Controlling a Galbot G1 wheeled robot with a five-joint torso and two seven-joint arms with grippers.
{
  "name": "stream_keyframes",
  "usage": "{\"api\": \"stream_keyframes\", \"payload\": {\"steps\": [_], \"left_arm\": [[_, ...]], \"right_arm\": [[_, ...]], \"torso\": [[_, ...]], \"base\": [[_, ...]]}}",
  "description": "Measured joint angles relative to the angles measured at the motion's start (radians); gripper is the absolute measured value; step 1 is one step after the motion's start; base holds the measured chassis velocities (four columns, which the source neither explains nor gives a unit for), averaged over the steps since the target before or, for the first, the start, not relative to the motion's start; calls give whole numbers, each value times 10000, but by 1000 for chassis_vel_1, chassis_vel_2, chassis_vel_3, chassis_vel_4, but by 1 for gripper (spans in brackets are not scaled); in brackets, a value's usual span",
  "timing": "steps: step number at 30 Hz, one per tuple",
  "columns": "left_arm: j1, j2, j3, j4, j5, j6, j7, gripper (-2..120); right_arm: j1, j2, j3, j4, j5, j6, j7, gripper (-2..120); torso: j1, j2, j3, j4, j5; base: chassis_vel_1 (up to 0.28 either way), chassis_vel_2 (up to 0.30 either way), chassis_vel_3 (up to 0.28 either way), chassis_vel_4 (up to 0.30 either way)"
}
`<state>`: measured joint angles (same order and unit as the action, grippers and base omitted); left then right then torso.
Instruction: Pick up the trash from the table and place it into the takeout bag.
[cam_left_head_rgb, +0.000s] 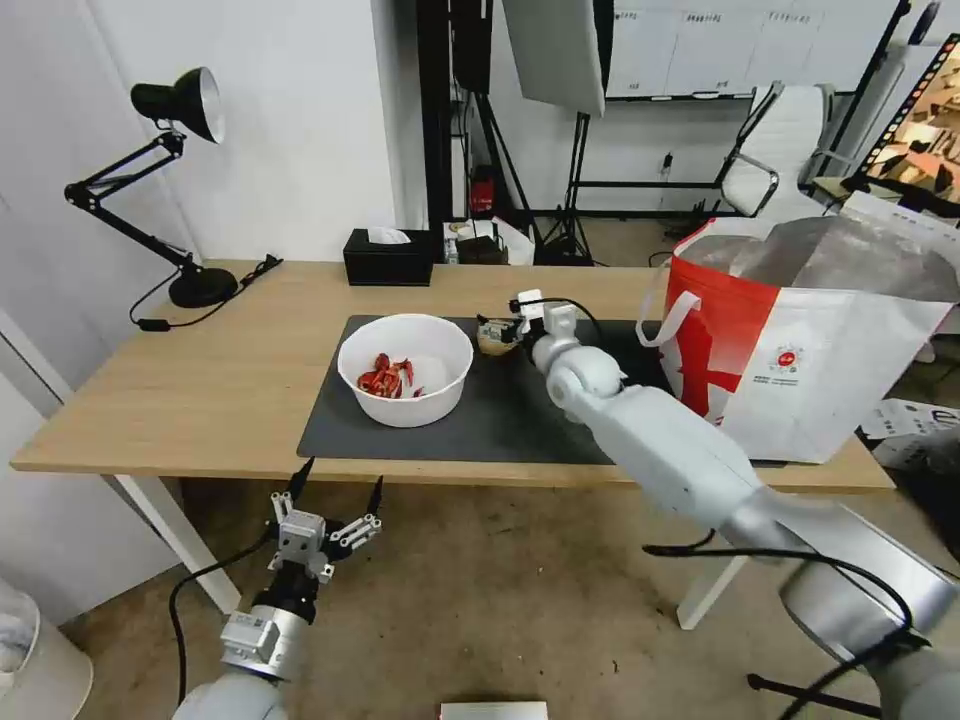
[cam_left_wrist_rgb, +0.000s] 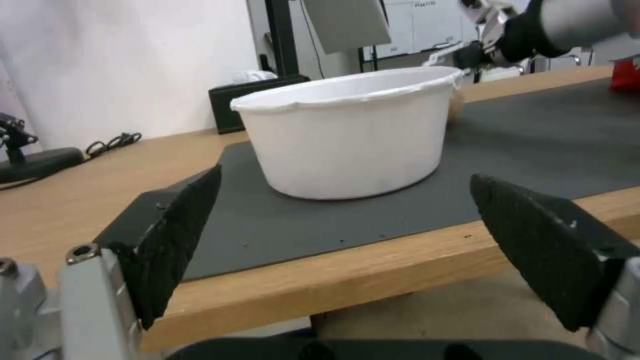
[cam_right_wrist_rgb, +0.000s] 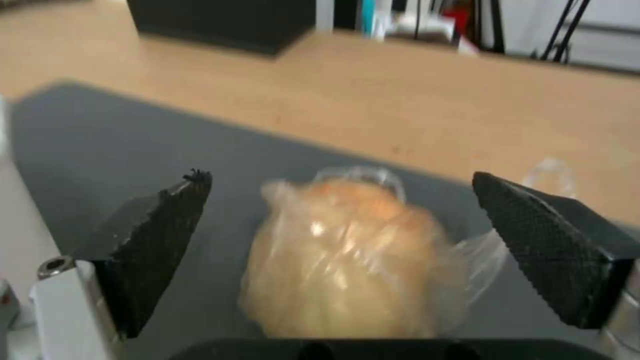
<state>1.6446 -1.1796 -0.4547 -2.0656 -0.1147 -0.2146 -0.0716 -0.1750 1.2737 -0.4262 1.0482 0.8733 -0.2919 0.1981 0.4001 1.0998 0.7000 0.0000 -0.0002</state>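
On table (cam_left_head_rgb: 230, 380), bowl (cam_left_head_rgb: 405, 368) holds red scraps (cam_left_head_rgb: 388, 377) (right gripper (cam_right_wrist_rgb: 340, 220) open around wrapped lump (cam_right_wrist_rgb: 347, 260)).

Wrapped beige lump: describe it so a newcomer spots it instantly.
Find the dark grey mat on the wooden table. Near its far edge, right of the white bowl, sits the beige lump in clear wrap, between the open right pincer's fingers. Nothing else is plastic-wrapped.

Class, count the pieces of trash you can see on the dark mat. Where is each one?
2. The white bowl sits on the mat's left part; the wrapped beige lump lies at its far edge, between the open right gripper's fingers. Others may be hidden.
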Motion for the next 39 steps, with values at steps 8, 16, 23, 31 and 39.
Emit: {"api": "stream_keyframes", "payload": {"steps": [8,16,23,31,39], "left_arm": [[-75,-3,41,60,-32,-23,-3,100],[-90,7,41,62,-66,-51,-18,100],[-82,5,39,47,-71,-76,-27,100],[-60,-10,39,7,-71,-91,-33,100],[46,-38,39,-78,-64,-112,-41,100]], "right_arm": [[109,461,-21,-513,-396,-596,131,100],[158,520,-13,-578,-529,-1296,481,84],[200,488,-7,-498,-488,-1477,599,61],[112,187,-6,-21,-512,-1139,571,28],[-1358,-1360,792,3456,-1712,-302,1525,8]], "torso": [[-1,0,0,-1,2],[-1,2,0,-2,2],[-2,2,0,-1,2],[-1,1,0,0,3],[-1,2,-1,1,6]], "base": [[0,0,0,0],[0,0,0,0],[0,0,0,0],[0,0,0,0],[0,0,0,0]]}}
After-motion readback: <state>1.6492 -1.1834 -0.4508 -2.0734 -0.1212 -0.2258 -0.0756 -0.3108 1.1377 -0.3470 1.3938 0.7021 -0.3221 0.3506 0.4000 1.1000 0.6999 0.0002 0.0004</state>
